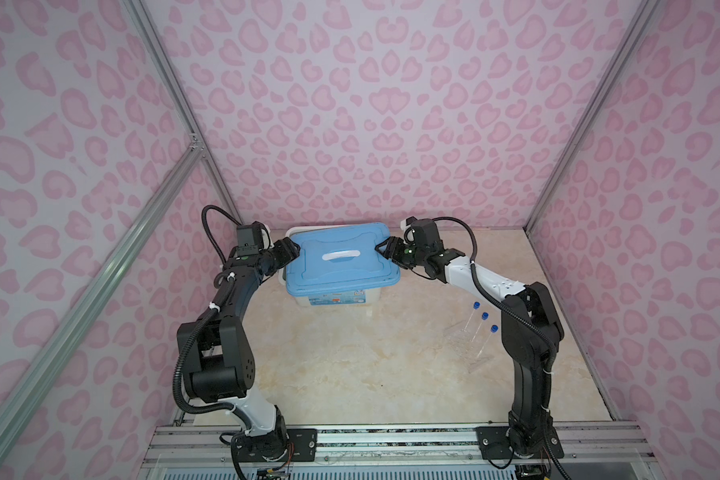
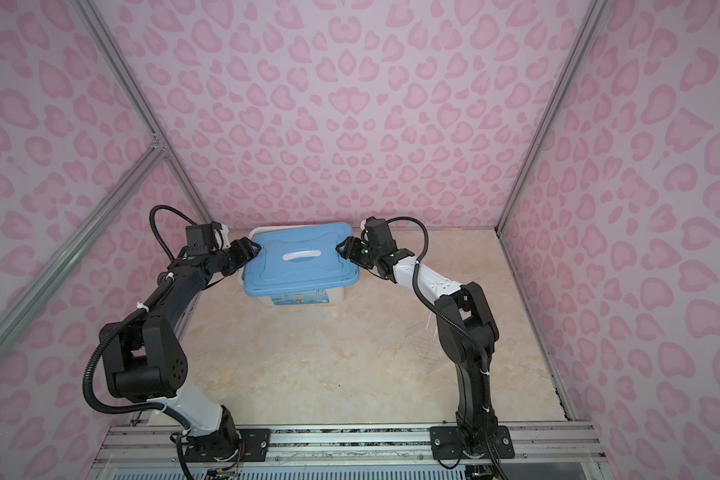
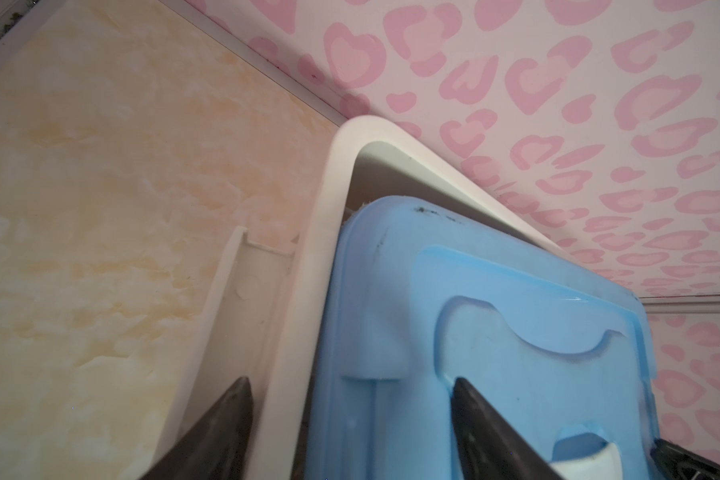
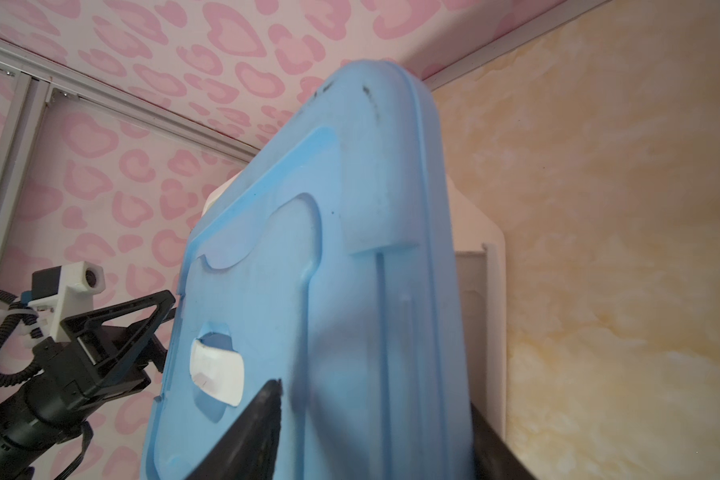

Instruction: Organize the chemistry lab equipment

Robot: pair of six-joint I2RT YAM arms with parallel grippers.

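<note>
Three clear blue-capped tubes (image 1: 484, 316) leaned in clear rack (image 1: 460, 334), caps toward back right, well in front of right gripper (image 1: 380, 249). Jaws of left gripper (image 1: 295, 250) apart astride smooth blue lid (image 1: 341, 274); right gripper's clamp unclear.

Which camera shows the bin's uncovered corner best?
The left wrist view: the rim corner of the white bin fills the frame, with the blue lid sitting short of it. Both top views show only a thin white sliver there; the right wrist view shows mostly lid.
</note>
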